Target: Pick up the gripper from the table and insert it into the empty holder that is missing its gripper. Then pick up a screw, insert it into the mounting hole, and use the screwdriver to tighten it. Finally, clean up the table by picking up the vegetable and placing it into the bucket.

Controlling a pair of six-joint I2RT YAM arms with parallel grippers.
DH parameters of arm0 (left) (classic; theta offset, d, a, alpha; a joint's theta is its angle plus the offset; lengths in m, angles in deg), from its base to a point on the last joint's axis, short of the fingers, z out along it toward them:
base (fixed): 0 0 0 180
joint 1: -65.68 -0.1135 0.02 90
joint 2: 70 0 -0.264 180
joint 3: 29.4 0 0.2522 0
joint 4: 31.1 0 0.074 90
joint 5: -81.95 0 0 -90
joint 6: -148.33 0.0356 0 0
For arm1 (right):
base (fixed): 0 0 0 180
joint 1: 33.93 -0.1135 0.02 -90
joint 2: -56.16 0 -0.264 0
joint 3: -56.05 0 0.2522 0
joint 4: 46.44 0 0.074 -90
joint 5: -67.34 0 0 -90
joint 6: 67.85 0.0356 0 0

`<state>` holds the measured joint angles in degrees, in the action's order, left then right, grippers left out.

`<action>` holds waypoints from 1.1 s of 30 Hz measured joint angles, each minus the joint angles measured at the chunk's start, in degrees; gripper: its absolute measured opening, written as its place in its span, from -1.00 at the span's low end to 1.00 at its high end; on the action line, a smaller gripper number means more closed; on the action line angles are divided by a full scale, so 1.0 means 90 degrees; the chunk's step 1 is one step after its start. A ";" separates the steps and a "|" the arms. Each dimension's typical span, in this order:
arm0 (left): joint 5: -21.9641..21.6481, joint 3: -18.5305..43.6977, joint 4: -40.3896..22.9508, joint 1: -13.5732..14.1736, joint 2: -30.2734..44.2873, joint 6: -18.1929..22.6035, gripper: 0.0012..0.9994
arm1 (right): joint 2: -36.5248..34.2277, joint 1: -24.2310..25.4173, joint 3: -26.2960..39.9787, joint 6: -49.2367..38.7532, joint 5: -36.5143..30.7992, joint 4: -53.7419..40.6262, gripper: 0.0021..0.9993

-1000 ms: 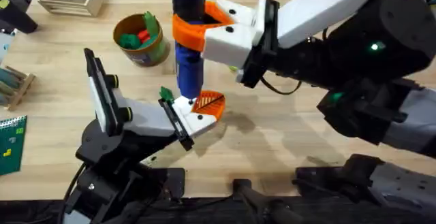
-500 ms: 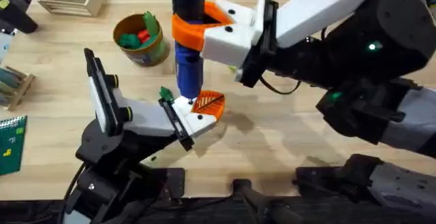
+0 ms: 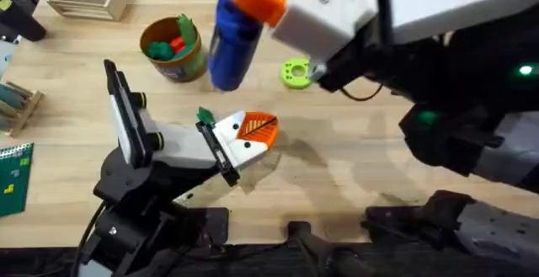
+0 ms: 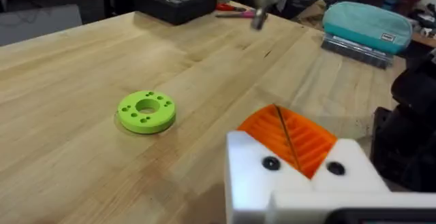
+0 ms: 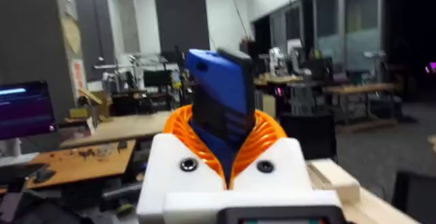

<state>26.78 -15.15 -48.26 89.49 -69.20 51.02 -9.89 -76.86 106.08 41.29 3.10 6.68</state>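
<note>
My right gripper (image 3: 253,7) clamps the screwdriver (image 3: 229,45) raised above the holder (image 3: 240,142), its orange gripper (image 3: 258,127) seated; left fingers' state unclear; a vegetable (image 3: 205,115) awaits the bucket (image 3: 175,50).

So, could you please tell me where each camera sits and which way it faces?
Overhead: above the arm bases, looking down at the table; both arms show.
Left wrist: low, looking across the table at the green ring; own fingers at the bottom.
Right wrist: raised, facing the room; own fingers hold the screwdriver.
Shared: overhead and left wrist both show the ring.
</note>
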 joint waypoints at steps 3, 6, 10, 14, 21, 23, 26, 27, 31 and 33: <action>-0.0005 0.0000 0.0000 0.0000 0.0000 0.0000 -0.98 | 0.0046 0.0128 -0.0001 0.0040 -0.0002 -0.0205 -0.95; -0.0012 0.0000 0.0000 0.0000 0.0000 -0.0002 -0.98 | 0.0042 0.0217 -0.0002 0.0040 0.0000 -0.0653 -0.95; -0.0015 0.0000 0.0001 -0.0001 0.0000 0.0000 -0.98 | 0.0032 0.0296 -0.0002 0.0043 0.0000 -0.0835 -0.95; -0.0015 0.0000 0.0000 0.0000 0.0000 0.0000 -0.98 | 0.0032 0.0283 -0.0002 0.0180 0.0002 -0.0832 -0.95; -0.0015 0.0000 0.0000 0.0000 0.0000 0.0000 -0.98 | 0.0032 -0.0016 -0.0002 0.0350 0.0029 -0.1592 -0.95; -0.0015 0.0000 0.0000 0.0000 0.0000 0.0000 -0.98 | 0.0032 -0.0032 -0.0002 0.0345 0.0051 -0.1630 -0.95; -0.0015 0.0000 0.0000 -0.0001 0.0000 0.0000 -0.98 | 0.0032 -0.0032 -0.0002 0.0298 0.0050 -0.1628 -0.95; -0.0015 0.0000 0.0000 0.0000 0.0000 0.0000 -0.98 | 0.0032 -0.0032 -0.0002 0.0295 0.0049 -0.1628 -0.95; -0.0015 0.0000 0.0000 0.0000 0.0000 0.0000 -0.98 | 0.0010 -0.0049 -0.0002 0.0252 0.0049 -0.1623 -0.95; -0.0015 0.0000 0.0000 0.0000 0.0000 0.0000 -0.98 | -0.0050 -0.0083 -0.0002 0.0249 0.0049 -0.1623 -0.95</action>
<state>26.65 -15.15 -48.26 89.49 -69.20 51.02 -10.34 -77.61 106.06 43.53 3.54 -7.93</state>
